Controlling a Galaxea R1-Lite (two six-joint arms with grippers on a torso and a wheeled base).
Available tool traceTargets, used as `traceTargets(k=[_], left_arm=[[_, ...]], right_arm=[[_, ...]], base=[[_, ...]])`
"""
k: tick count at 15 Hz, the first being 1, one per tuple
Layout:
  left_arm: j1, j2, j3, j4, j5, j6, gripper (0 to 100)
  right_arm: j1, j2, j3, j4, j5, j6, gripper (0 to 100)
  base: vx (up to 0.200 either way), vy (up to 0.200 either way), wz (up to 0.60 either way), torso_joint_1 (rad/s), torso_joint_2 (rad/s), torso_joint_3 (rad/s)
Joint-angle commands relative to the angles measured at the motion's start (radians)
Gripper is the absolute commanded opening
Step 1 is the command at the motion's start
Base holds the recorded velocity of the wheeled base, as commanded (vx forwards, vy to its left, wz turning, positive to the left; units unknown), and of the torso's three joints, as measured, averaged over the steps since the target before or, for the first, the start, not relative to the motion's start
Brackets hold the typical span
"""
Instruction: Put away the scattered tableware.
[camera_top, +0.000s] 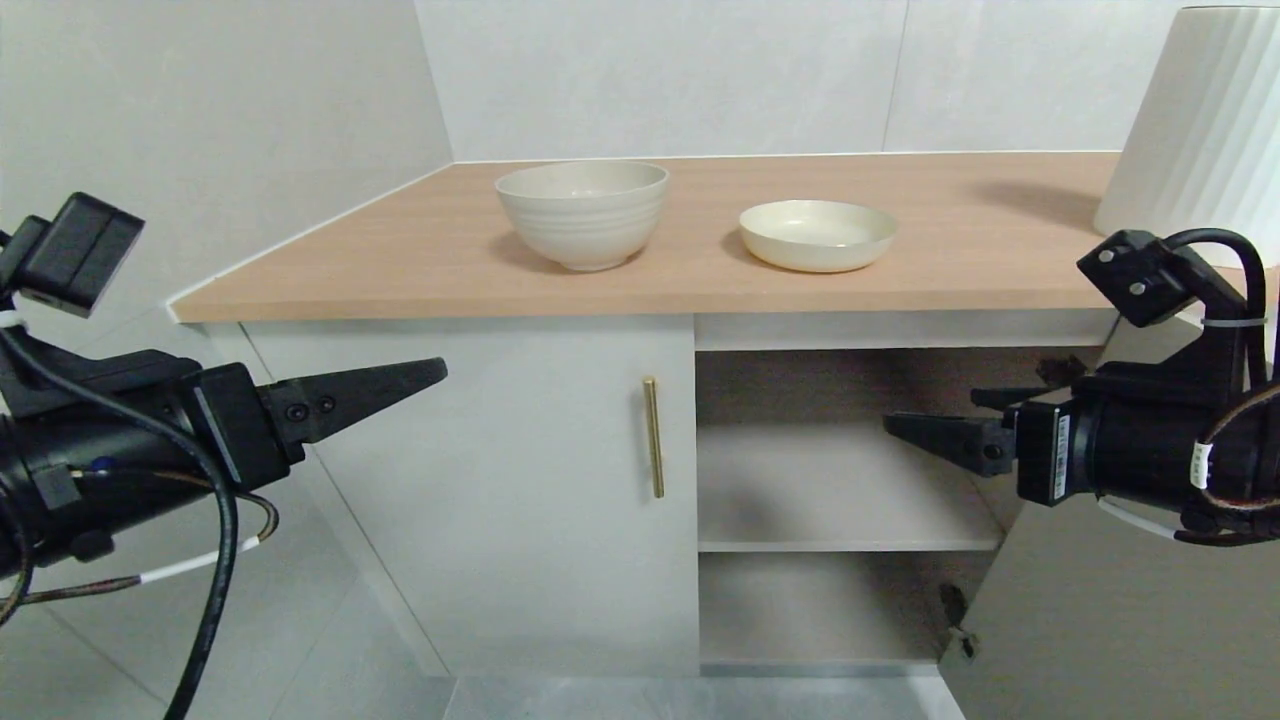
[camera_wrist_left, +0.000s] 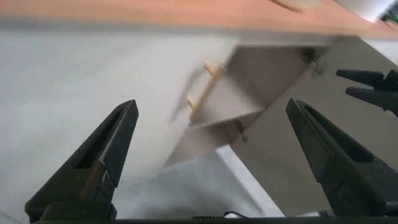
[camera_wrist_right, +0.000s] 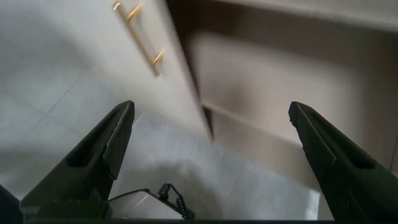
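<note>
A deep cream bowl and a shallow cream dish stand side by side on the wooden countertop. Both arms hang below counter height, in front of the cabinet. My left gripper is open and empty, level with the closed left door. My right gripper is also open and empty, at the mouth of the open right compartment, just above its middle shelf. From the left wrist, the right gripper's fingertips appear farther off.
The closed door has a vertical gold handle. The right door is swung open beside my right arm. A white ribbed lamp shade stands at the counter's right end. Walls enclose the counter at the back and left.
</note>
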Motion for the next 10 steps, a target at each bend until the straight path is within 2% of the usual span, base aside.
traceTargets(k=[1,4,6,10], left_arm=[[0.001,0.0,0.0,-0.003,0.004,0.0,100],[0.001,-0.02,-0.003,-0.003,0.004,0.0,100],[0.001,-0.02,-0.003,-0.001,0.004,0.0,100],[0.0,-0.015,-0.003,-0.001,-0.001,0.0,100]], right_arm=[[0.001,-0.002,0.003,0.0,0.001,0.0,100],[-0.001,-0.031,0.053,-0.017,0.025,-0.011,100],[-0.003,-0.033,0.084,-0.069,0.028,-0.068,100],[-0.003,-0.047,0.107,-0.126,0.034,-0.068,100]], base=[[0.2,0.0,0.0,0.012,0.0,0.002],[0.0,0.0,0.0,0.0,0.0,0.0],[0.0,0.0,0.0,0.0,0.0,0.0],[0.0,0.0,0.0,0.0,0.0,0.0]])
